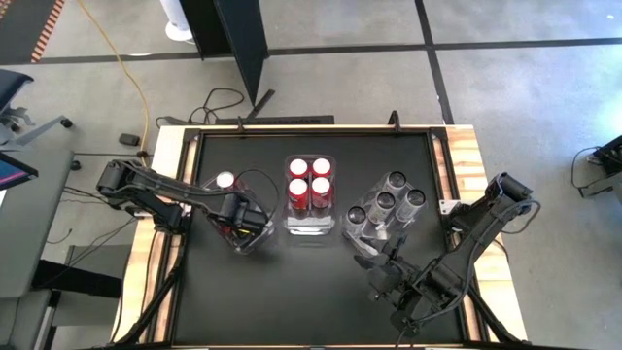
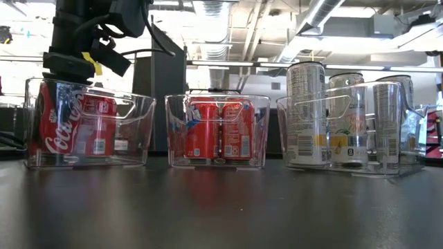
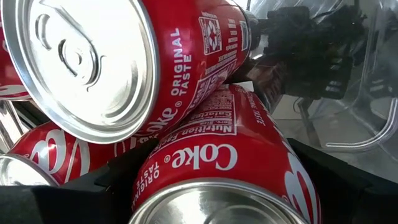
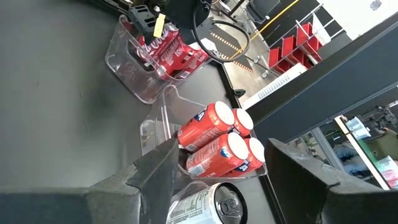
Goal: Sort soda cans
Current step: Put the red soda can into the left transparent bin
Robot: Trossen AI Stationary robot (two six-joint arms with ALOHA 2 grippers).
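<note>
Red soda cans [image 3: 211, 155] fill the left clear bin [image 1: 255, 245] and middle bin [image 1: 310, 226]; silver cans [image 1: 386, 202] stand in the right bin [image 1: 362, 231]. The left gripper [image 1: 250, 220], down inside the left bin, clasps a red can between its fingers. The right gripper [image 1: 374, 255] hovers spread and empty near the silver cans.

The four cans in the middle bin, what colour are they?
Red cans with silver tops; the high view shows them best.
</note>
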